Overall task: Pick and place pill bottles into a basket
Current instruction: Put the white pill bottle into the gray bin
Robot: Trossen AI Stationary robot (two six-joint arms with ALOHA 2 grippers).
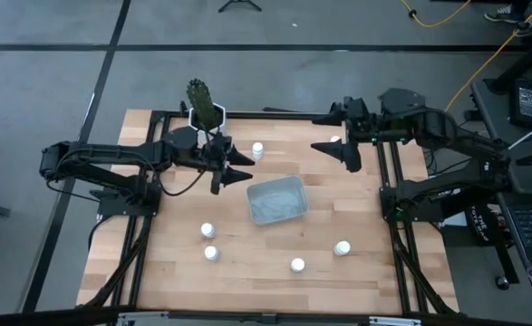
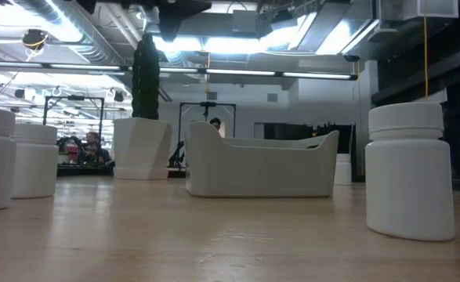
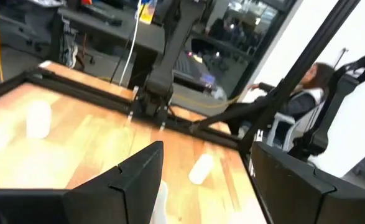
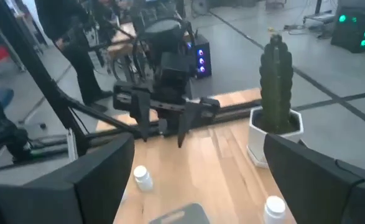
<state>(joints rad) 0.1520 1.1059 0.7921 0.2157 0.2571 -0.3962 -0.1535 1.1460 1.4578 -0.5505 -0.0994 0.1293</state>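
Note:
The pale blue-grey basket (image 1: 276,200) stands mid-table; it also shows in the low view (image 2: 261,168). Several white pill bottles stand on the table: one far of the basket (image 1: 257,149), two at its near left (image 1: 207,231) (image 1: 212,254), two near it (image 1: 297,264) (image 1: 342,247), and one (image 1: 335,140) by my right gripper. My left gripper (image 1: 234,180) is open and empty, raised left of the basket; its wrist view (image 3: 207,186) shows its fingers apart. My right gripper (image 1: 333,156) is open and empty, raised at the far right (image 4: 194,186).
A white hexagonal pot with a cactus (image 1: 204,110) stands at the far edge, behind my left gripper; it also shows in the right wrist view (image 4: 275,130). Dark frame rails run along the table's left and right sides. People show in the room beyond.

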